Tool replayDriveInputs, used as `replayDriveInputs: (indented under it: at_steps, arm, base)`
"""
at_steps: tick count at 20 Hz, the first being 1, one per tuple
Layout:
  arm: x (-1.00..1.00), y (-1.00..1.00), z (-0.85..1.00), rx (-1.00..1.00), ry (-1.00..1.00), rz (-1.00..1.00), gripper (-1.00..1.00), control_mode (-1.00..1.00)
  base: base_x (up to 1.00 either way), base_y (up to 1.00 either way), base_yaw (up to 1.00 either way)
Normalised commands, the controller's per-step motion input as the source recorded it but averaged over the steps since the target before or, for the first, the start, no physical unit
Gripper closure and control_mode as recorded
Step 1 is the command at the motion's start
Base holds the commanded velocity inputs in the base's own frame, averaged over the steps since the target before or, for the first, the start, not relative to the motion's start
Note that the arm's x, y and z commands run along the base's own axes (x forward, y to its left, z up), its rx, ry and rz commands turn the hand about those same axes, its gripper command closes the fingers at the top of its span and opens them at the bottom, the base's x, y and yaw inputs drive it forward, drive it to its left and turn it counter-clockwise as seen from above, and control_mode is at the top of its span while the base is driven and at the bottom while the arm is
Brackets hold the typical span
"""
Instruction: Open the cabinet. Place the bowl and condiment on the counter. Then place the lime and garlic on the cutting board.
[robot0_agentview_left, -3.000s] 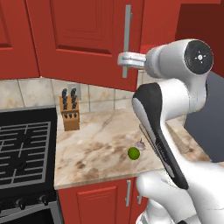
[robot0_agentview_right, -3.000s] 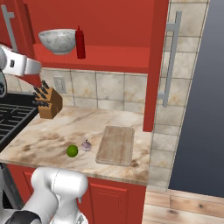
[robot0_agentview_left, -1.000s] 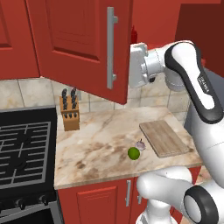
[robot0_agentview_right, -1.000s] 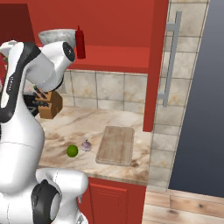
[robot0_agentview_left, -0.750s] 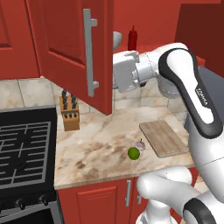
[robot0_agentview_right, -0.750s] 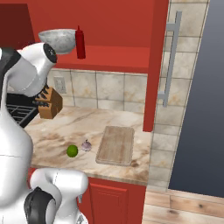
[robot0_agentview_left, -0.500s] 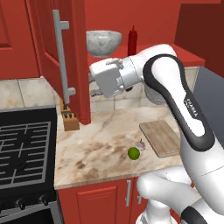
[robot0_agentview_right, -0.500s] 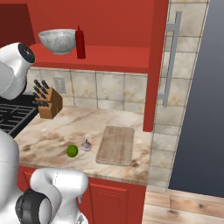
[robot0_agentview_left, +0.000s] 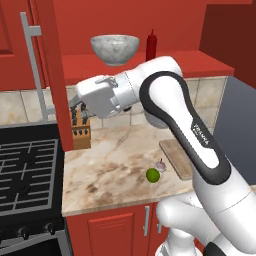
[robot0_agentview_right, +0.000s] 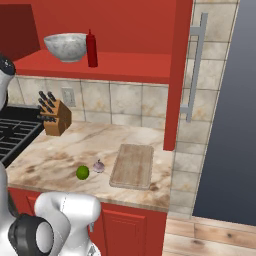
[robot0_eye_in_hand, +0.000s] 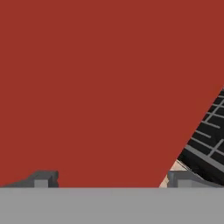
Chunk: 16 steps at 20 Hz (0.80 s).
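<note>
- gripper (robot0_eye_in_hand: 109, 177) – fingers wide apart, nothing between them; hand view has it facing the red inner face of the cabinet door (robot0_agentview_left: 52, 75) at close range, stove grate (robot0_eye_in_hand: 208, 135) showing past the door edge
- left base view: hand sits beside the swung-open left door, in front of the knife block (robot0_agentview_left: 80, 132); door's long grey bar handle (robot0_agentview_left: 32, 65) is on its far side
- cabinet (robot0_agentview_right: 125, 30) – both doors open, right door (robot0_agentview_right: 180, 65) edge-on w/ its handle
- bowl (robot0_agentview_left: 114, 49) – on the cabinet shelf, upright; condiment (robot0_agentview_left: 152, 44) bottle just beside it, also on the shelf
- desk (robot0_agentview_left: 115, 165) – lime (robot0_agentview_left: 153, 175) and garlic (robot0_agentview_left: 161, 165) close together near the front edge, just beside the cutting board (robot0_agentview_right: 132, 165), not on it
- cutting board lies flat and bare – below the right door
</note>
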Motion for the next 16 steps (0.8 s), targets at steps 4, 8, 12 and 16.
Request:
replayDriveInputs:
  at_steps: [4, 8, 12, 16]
  arm:
    - [0.00, 0.02, 0.00, 0.00, 0.01, 0.00, -1.00, -1.00]
    - [0.00, -0.86, 0.00, 0.13, -0.01, 0.00, -1.00, -1.00]
    - [0.00, -0.98, 0.00, 0.09, -0.10, 0.00, -1.00, -1.00]
    - [0.00, -0.88, 0.06, 0.00, -0.15, -0.01, -1.00, -1.00]
  base:
    - [0.00, 0.00, 0.00]
    - [0.00, 0.00, 0.00]
    - [0.00, 0.00, 0.00]
    - [0.00, 0.00, 0.00]
